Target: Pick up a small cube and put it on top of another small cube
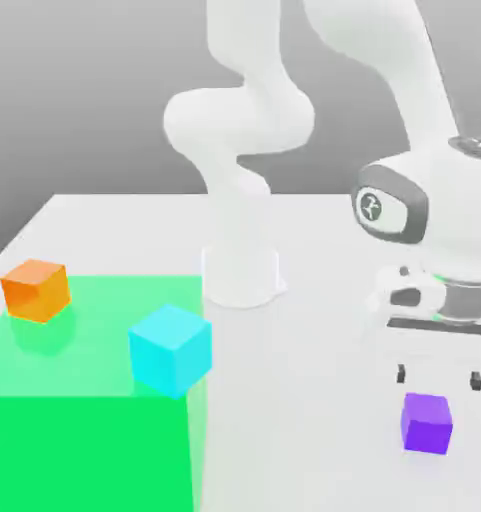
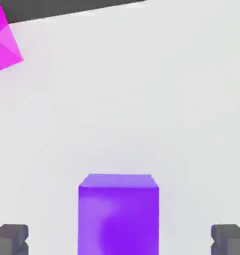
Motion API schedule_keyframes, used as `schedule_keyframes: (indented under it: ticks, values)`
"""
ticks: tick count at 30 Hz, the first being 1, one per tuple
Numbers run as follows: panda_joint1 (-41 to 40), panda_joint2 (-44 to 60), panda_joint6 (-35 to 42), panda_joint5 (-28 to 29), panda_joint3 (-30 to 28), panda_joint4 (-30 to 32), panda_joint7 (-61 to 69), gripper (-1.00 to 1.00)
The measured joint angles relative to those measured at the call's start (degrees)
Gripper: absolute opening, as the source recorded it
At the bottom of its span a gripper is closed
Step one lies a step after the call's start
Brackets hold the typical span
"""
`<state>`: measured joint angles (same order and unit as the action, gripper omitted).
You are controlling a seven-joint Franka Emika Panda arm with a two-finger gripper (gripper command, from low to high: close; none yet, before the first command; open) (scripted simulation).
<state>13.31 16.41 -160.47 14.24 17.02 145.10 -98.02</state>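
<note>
Tool point(image 1: 438, 377) is spread wide, nothing gripped, hanging just above the purple cube point(image 1: 426, 424) on the surface point(image 1: 304, 400), exterior view's right. In the hand view the cube sits between the two fingers, gap each side. Likely why: wide jaws can drop past it without a nudge, and its faces look squared to them for an even pinch.

Orange cube point(image 1: 36, 291) and cyan cube point(image 1: 171, 350) are up on the green block point(image 1: 94, 450), probably so a stack gets built at height. Cyan is at the block's corner; risky base, I'd say.

Count: three cubes in the exterior view, one green block, one tool, two fingers. Hand view adds one magenta piece point(image 2: 3, 50), can't tell what.
</note>
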Motion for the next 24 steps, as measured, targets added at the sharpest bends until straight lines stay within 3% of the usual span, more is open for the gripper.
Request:
schedule_keyframes:
  ticks: [2,3,9,12,16,24]
  values:
    - [2.3,4.1,-3.1,3.1,-2.9,-0.9,-2.5,0.0]
    - [3.4,5.8,-4.4,4.3,-4.2,-1.2,-3.4,-1.0]
    - [3.9,6.7,-5.2,5.0,-4.9,-1.4,-4.0,-1.0]
    - [1.9,3.1,-2.4,2.2,-2.3,-0.6,-1.9,-1.0]
    - [-1.4,-4.5,4.0,-4.2,1.2,0.2,4.1,-1.0]
    - [-13.6,-13.5,23.5,-10.3,-4.1,-10.8,25.5,-1.0]
